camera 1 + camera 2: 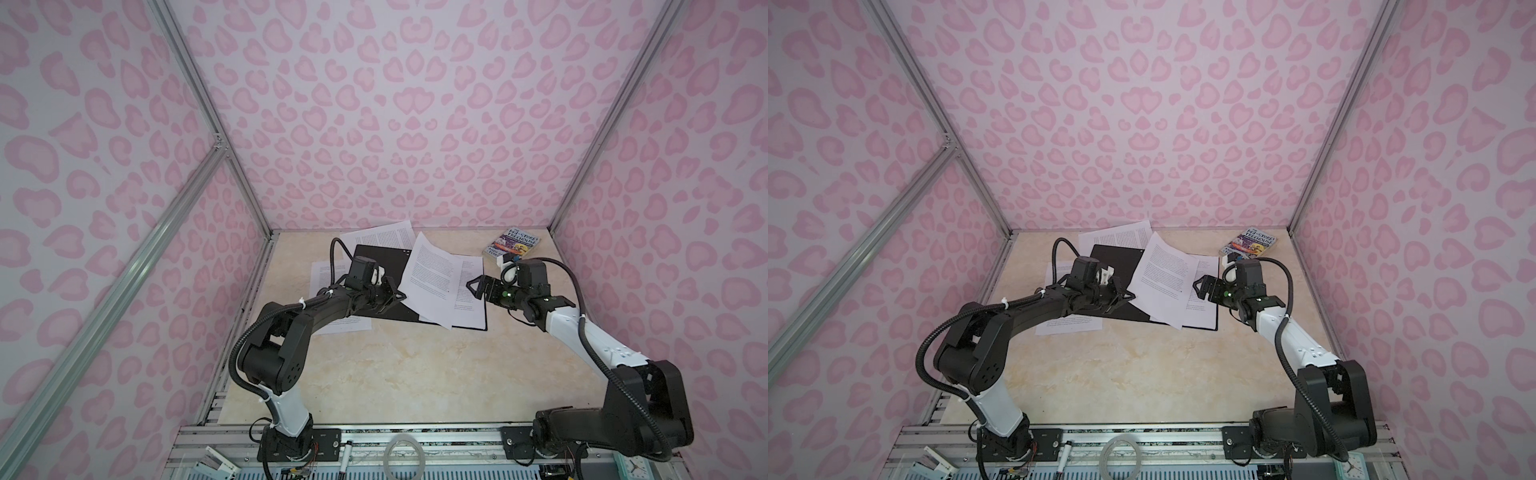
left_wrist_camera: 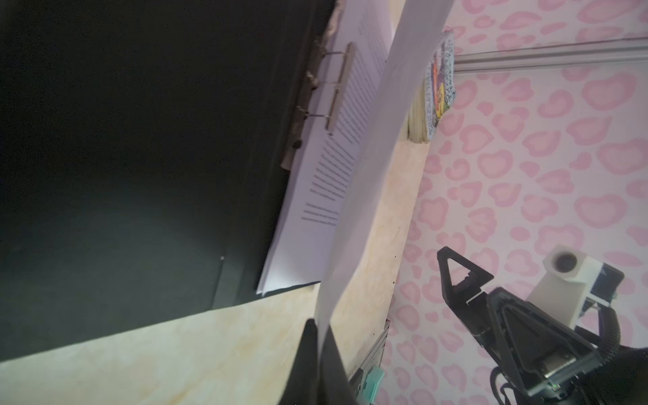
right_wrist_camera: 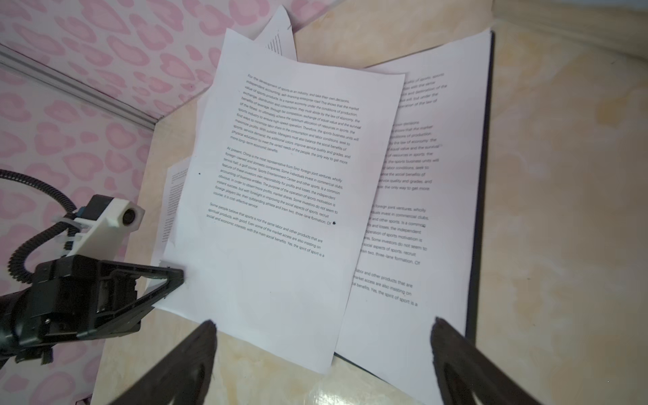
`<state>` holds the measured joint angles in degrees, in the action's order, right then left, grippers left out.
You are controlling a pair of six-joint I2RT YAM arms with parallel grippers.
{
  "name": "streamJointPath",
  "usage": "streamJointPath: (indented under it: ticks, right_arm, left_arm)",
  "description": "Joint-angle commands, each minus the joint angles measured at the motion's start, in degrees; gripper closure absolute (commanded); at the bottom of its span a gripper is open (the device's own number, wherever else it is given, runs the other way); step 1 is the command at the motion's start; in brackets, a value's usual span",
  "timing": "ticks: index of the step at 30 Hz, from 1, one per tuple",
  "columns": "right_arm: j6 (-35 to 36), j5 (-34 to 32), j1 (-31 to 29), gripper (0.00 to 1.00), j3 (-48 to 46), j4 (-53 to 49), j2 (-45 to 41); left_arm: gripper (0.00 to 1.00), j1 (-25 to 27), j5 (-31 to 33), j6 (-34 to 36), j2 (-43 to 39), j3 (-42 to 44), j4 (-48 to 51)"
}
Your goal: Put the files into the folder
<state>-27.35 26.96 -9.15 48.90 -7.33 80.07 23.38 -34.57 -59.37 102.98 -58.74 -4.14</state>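
Observation:
The folder [image 1: 374, 266] [image 1: 1113, 262] lies open on the table, black inside up, with its metal spine clip [image 2: 336, 87] showing. A stack of files [image 1: 469, 309] [image 2: 315, 193] [image 3: 438, 175] rests on its right half. My left gripper [image 1: 401, 297] [image 1: 1131, 296] [image 2: 321, 324] is shut on the near left corner of one printed sheet [image 1: 432, 282] [image 1: 1163, 282] [image 3: 280, 175], which slants over the folder's middle and the stack. My right gripper [image 1: 473, 286] [image 1: 1200, 286] [image 3: 322, 326] is open and empty, just off the stack's right edge.
More loose sheets lie behind the folder [image 1: 382, 237] and under my left arm [image 1: 345, 324]. A colourful paperback [image 1: 513, 246] [image 2: 436, 87] sits at the back right corner. Pink patterned walls close in three sides. A tape roll [image 1: 405, 455] rests on the front rail.

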Motion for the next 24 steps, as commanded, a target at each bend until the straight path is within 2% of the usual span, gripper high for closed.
streamJointPath:
  ticks: [1,7,14,19,24]
  right_arm:
    - [0.7,-0.6,-1.7,0.07,1.0,2.1,4.0]
    - [2.2,1.0,-6.2,0.08,5.6,1.9,13.1]
    - [-0.3,3.6,-6.7,0.10,8.4,7.1,22.3]
    - [-1.5,5.2,-7.6,0.12,9.7,9.3,25.5]
    - [-3.0,7.1,-8.9,0.20,10.9,11.4,27.8]
  left_arm:
    - [0.97,-1.9,-1.6,0.0,1.8,1.8,-6.2]
    - [0.97,-4.0,-3.7,2.6,5.4,3.8,-6.3]
    - [0.97,-5.6,-3.8,5.4,6.2,4.8,-5.8]
    - [0.97,-6.0,-4.5,6.2,7.0,5.5,-6.0]
    - [0.97,-6.0,-4.1,7.6,7.5,5.4,-5.0]
